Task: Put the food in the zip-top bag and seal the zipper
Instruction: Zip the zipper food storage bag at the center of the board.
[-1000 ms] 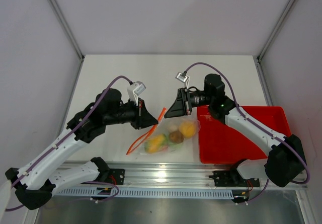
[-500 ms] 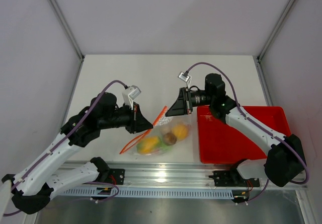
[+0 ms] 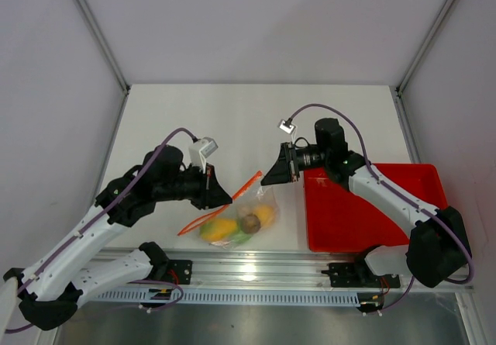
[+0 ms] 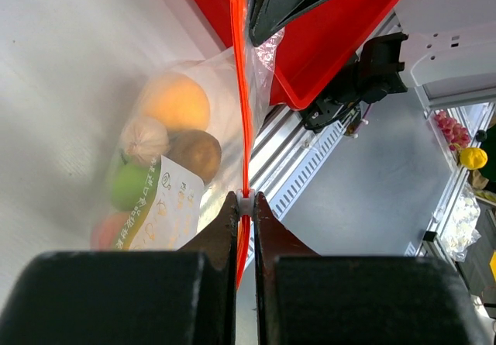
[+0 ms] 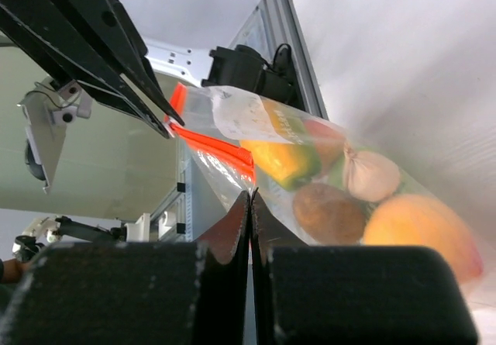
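Note:
The zip-top bag hangs between my two grippers just above the table's near edge, with the food inside: a mango, a kiwi-like ball and an orange. The left wrist view also shows the green apple, the beige piece and the peach. My left gripper is shut on the zipper at its white slider. My right gripper is shut on the bag's corner beside the zipper's end.
A red tray sits on the table to the right of the bag, under my right arm. The aluminium rail runs along the near edge, just below the bag.
The bag with the fruit has swung left and toward the near edge. My left gripper has drawn back along the zipper toward the near left. My right gripper has shifted slightly.

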You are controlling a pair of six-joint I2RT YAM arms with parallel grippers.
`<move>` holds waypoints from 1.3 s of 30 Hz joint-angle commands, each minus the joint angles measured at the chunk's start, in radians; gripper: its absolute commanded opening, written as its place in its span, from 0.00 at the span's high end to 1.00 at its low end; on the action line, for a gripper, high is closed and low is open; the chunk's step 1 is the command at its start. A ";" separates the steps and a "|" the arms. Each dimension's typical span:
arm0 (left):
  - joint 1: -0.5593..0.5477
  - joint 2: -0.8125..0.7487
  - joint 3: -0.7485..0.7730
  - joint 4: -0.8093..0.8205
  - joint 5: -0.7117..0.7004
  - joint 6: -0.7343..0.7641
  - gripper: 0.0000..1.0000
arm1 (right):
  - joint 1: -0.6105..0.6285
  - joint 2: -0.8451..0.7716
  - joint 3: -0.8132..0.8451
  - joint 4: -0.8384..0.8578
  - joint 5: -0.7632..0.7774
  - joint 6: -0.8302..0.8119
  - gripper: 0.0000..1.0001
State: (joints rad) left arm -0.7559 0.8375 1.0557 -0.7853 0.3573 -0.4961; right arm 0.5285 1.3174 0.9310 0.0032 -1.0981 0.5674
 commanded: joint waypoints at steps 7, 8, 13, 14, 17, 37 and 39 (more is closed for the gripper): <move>0.009 -0.008 -0.011 -0.031 0.006 0.025 0.99 | -0.007 0.055 0.148 -0.389 0.049 -0.314 0.94; 0.009 0.001 -0.011 -0.029 0.015 0.025 0.99 | -0.005 0.055 0.172 -0.425 0.064 -0.339 0.88; 0.009 0.012 -0.005 -0.006 0.038 0.028 1.00 | -0.015 0.048 0.294 -0.531 0.118 -0.402 0.46; 0.009 0.014 -0.003 -0.002 0.042 0.030 1.00 | -0.018 0.051 0.331 -0.532 0.113 -0.400 0.43; 0.009 0.017 0.000 0.008 0.069 0.039 0.99 | -0.019 0.075 0.388 -0.528 0.074 -0.406 0.32; 0.009 0.008 0.001 0.029 0.124 0.056 1.00 | 0.024 0.169 0.287 -0.293 -0.232 -0.334 0.47; 0.009 0.009 0.001 0.031 0.124 0.054 0.99 | 0.037 0.167 0.275 -0.286 -0.240 -0.331 0.50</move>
State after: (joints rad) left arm -0.7547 0.8528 1.0470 -0.7891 0.4564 -0.4614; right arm 0.5449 1.4826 1.2171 -0.3447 -1.2770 0.2188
